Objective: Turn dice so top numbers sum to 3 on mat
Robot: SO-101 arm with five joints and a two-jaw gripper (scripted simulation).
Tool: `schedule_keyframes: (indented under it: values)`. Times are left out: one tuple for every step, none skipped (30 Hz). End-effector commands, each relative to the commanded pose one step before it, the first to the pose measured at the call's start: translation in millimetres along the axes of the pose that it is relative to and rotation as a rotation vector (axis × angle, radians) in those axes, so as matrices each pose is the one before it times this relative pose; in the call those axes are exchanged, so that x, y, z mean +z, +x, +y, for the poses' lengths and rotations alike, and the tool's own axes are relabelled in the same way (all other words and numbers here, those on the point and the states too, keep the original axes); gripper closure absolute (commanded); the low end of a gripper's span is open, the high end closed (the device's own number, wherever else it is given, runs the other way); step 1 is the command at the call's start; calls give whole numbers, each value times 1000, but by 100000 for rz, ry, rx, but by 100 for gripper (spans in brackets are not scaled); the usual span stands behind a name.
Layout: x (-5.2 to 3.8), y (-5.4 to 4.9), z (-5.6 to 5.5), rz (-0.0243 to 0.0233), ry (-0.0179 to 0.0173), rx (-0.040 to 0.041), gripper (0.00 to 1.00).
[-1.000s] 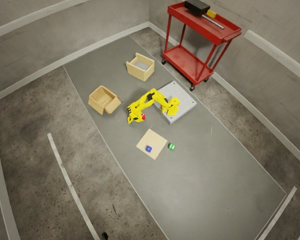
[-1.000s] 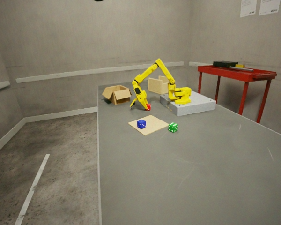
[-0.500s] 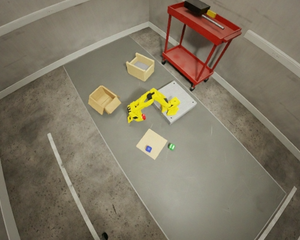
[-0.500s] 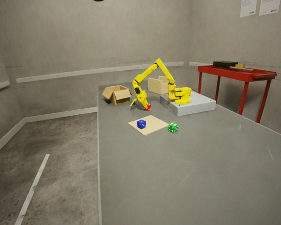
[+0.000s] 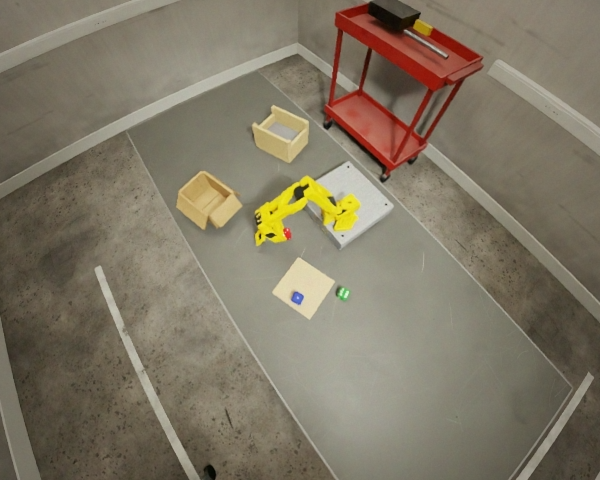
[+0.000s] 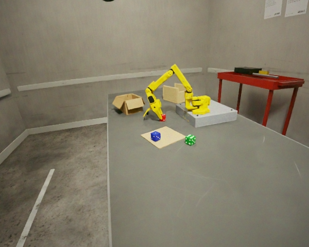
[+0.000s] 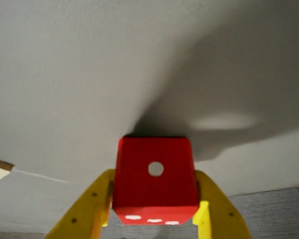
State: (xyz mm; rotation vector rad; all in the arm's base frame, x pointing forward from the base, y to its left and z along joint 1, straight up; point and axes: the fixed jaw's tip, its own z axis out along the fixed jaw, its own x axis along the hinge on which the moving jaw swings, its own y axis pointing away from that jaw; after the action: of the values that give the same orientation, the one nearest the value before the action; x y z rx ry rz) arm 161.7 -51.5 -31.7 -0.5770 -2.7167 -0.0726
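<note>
My yellow gripper is shut on the red die, low at the grey table, off the mat. In the wrist view the die's one-dot face shows, with a three-dot face toward the camera. The blue die sits flat on the tan mat. The green die sits flat on the table just off the mat's right edge.
An open cardboard box and an open wooden box stand behind and left of the arm. The arm's grey base block is at the right. A red cart stands beyond the table.
</note>
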Motion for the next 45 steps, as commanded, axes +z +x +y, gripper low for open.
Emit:
schedule_keyframes:
  values:
    - [4188,2547,-1525,2031,-300,-153,91]
    - [0,0,0,0,0,0,93]
    - [0,0,0,0,0,0,95]
    - [0,0,0,0,0,0,97]
    - [0,0,0,0,0,0,98]
    - [0,0,0,0,0,0,99]
    - [0,0,0,0,0,0,100]
    - [0,0,0,0,0,0,100]
    - [0,0,0,0,0,0,100]
    - [0,0,0,0,0,0,100]
    - [0,0,0,0,0,0,100]
    - [-25,4,-4,-14,0,0,100]
    - [-155,22,6,-88,-3,3,100]
    - [-383,51,19,-226,-9,3,100]
    - [-694,93,25,-408,-16,6,100]
    - [-1053,150,38,-622,-25,9,100]
    - [-1444,208,58,-858,-34,11,100]
    - [-1823,281,71,-1103,-44,17,100]
    - [-2199,348,85,-1345,-56,17,100]
    - [-2530,431,100,-1574,-68,23,100]
    - [-2804,501,115,-1791,-81,23,100]
    - [-3030,577,124,-1976,-94,26,100]
    - [-3171,646,127,-2136,-106,26,100]
    - [-3257,709,137,-2256,-115,29,100]
    - [-3255,747,140,-2341,-125,29,100]
    - [-3202,783,143,-2381,-134,29,100]
    - [0,0,0,0,0,0,100]
    - [0,0,0,0,0,0,100]
    - [-3071,795,135,-2380,-141,27,100]
    - [-2904,796,132,-2337,-146,28,100]
    - [-2685,776,128,-2256,-143,25,100]
    - [-2432,735,118,-2133,-143,22,100]
    - [-2169,686,107,-1976,-133,22,100]
    - [-1886,618,95,-1784,-127,20,100]
    - [-1604,546,88,-1574,-114,17,100]
    - [-1326,467,68,-1341,-98,17,100]
    - [-1054,379,60,-1099,-82,10,100]
    - [-807,288,46,-854,-66,10,100]
    - [-572,213,31,-622,-47,7,100]
    - [-372,140,23,-408,-32,4,100]
    - [-203,74,9,-223,-16,3,100]
    - [-75,31,7,-88,-6,0,100]
    - [-13,3,0,-16,-3,0,100]
    - [0,0,0,0,0,0,100]
    - [0,0,0,0,0,0,100]
